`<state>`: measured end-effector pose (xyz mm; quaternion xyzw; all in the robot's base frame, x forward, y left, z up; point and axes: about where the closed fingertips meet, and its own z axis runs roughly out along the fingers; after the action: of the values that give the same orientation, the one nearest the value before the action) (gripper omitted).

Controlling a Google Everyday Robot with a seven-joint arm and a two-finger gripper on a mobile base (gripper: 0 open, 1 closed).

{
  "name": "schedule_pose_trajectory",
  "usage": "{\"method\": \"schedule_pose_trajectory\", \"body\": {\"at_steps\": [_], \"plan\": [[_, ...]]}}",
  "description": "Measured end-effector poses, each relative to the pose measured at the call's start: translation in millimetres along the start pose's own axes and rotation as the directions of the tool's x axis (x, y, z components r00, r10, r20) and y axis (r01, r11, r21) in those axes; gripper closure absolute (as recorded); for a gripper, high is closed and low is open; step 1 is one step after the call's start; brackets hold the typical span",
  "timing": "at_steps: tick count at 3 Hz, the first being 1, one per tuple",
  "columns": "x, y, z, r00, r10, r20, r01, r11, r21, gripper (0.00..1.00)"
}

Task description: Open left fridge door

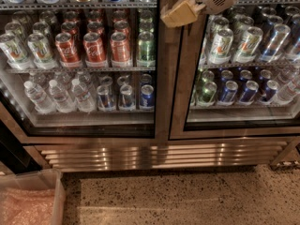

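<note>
The fridge (159,153) fills the view, a steel two-door cooler with a louvred base grille. The left fridge door (161,78) is shut; through its glass I see red soda cans (93,48) and clear water bottles (58,97). The right door (185,88) shows green-white and blue cans. My gripper (177,14) comes in from the top right on a white arm. Its tan tip sits in front of the steel frames where the two doors meet, near the top of the view.
A clear plastic bin (30,198) with a pink lining stands on the floor at the lower left. Speckled terrazzo floor (187,196) runs in front of the grille. A dark gap lies left of the fridge.
</note>
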<state>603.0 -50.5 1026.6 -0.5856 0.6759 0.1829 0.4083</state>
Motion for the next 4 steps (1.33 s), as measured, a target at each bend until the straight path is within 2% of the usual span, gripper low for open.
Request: {"method": "schedule_pose_trajectory", "body": {"at_steps": [1, 2, 4], "plan": [[0.0, 0.1, 0.0, 1.000, 0.000, 0.000, 0.000, 1.0000, 0.000, 0.61], [2.9, 24.0, -1.7, 1.000, 0.016, -0.002, -0.016, 0.9999, 0.003, 0.68], [-1.3, 34.3, -8.7, 1.000, 0.018, 0.002, -0.018, 0.9998, 0.007, 0.43]]}}
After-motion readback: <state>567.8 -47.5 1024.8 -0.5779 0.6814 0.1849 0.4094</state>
